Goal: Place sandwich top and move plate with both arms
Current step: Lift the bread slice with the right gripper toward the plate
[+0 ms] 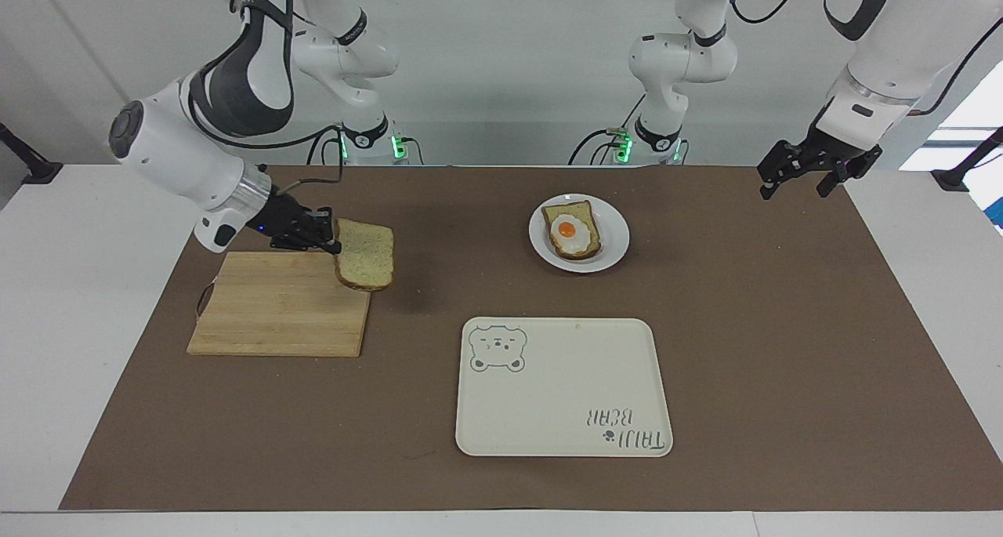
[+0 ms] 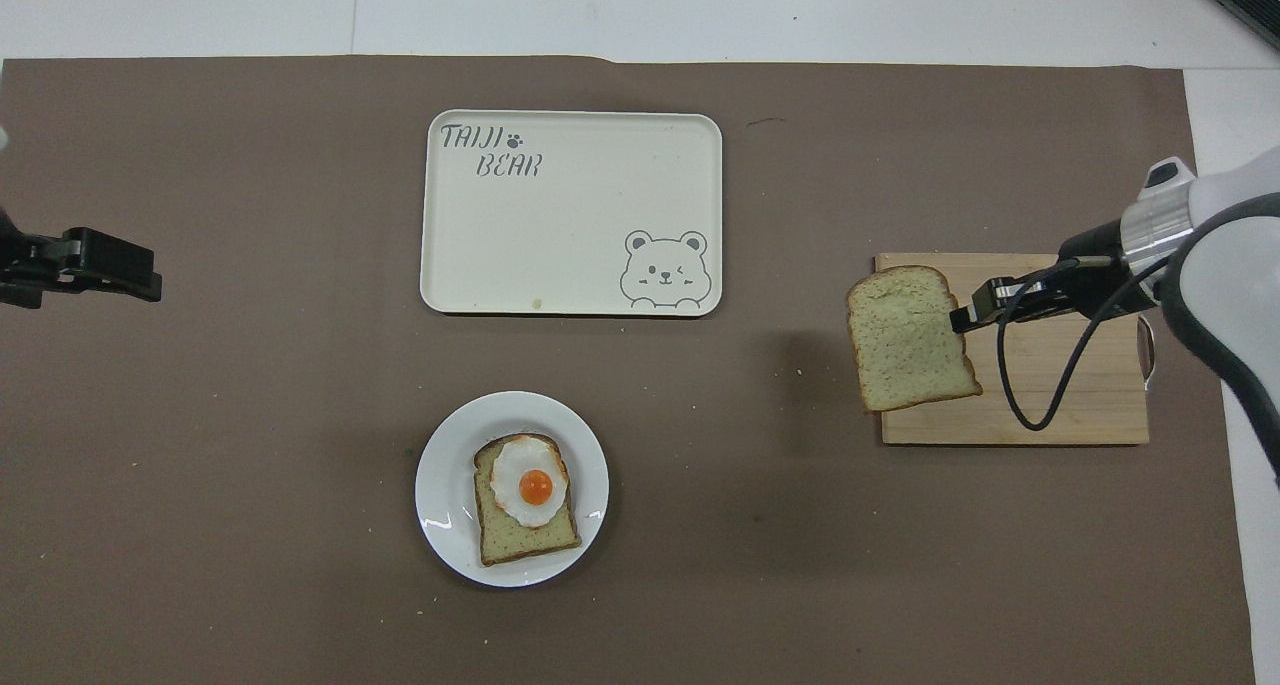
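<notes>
Sandwich top [image 1: 365,254] is pinched by one edge in my right gripper [image 1: 333,244], hanging over the cutting board's [image 1: 274,306] corner. The plate [image 1: 613,247] with the egg slice [image 1: 572,230] sits toward the left arm's end. My left gripper [image 1: 795,178] waits wide open. Can make out the pinch itself.
</notes>
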Controlling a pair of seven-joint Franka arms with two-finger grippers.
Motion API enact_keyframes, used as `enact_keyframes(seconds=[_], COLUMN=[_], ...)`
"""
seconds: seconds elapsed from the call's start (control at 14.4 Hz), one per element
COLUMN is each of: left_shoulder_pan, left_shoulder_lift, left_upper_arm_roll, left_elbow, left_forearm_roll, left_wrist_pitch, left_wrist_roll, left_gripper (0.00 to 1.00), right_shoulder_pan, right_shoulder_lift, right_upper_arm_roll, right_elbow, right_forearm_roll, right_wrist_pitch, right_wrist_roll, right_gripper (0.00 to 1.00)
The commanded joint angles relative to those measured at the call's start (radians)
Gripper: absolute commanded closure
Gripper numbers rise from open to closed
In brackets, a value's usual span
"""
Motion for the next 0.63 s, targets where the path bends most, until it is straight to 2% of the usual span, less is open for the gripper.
enact_keyframes(seconds=[0.0,0.56], left_shoulder_pan=[-0.003,-0.003], left_shoulder_lift=[-0.002,-0.002], left_upper_arm_roll=[0.003,0.003], left_elbow=[0.0,0.0], left_forearm_roll=[0.015,0.015], left_wrist_pitch=[-0.009,-0.009], left_wrist_roll=[-0.009,-0.009], left_gripper=[0.0,0.0], right_shoulder_pan=[0.059,0.347], right_shoulder_lift=[-0.012,-0.018], right_upper_arm_roll=[0.002,0.004], right_elbow=[-0.013,-0.022], right_forearm_roll=[0.044,0.113], right_wrist_pitch=[0.006,0.193], right_wrist_roll=[0.074,0.387], right_gripper=[1.0,1.0])
